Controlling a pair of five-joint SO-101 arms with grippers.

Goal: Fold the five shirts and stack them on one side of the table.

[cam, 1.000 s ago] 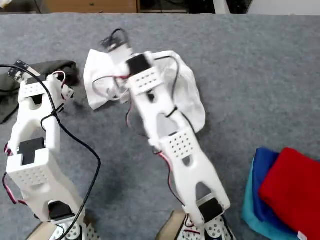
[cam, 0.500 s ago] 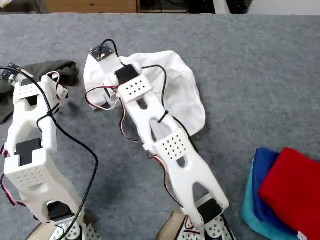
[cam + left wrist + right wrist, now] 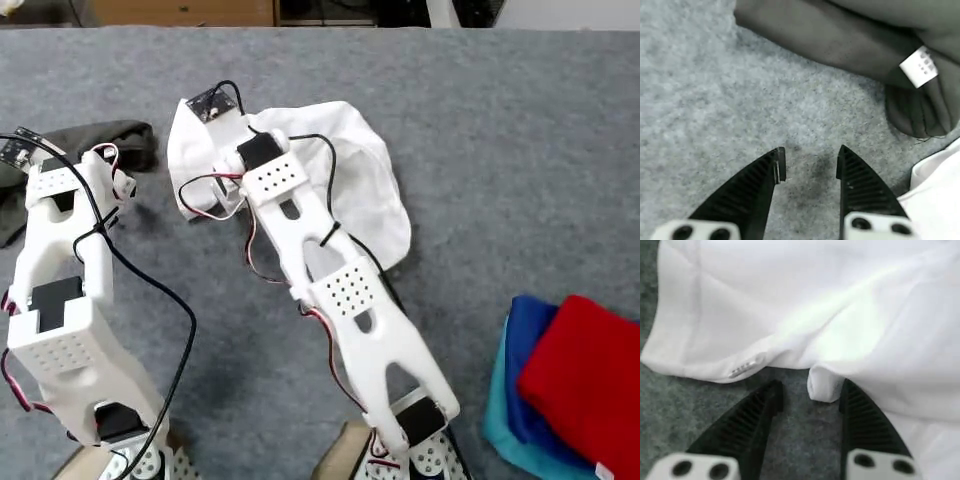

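No print can be read anywhere. A small white sewn-in tag [image 3: 918, 66] sticks out from a fold of the crumpled dark grey-green fabric shirt [image 3: 840, 35] and carries a few rows of tiny dark marks, too small to make out as letters or numbers. A pale strip-shaped label [image 3: 745, 366] lies along the hem of the rumpled white fabric shirt [image 3: 790, 290] with faint grey marks that cannot be told apart, and a little white tag [image 3: 603, 470] at the near corner of the folded red fabric shirt [image 3: 585, 380] shows no legible characters.
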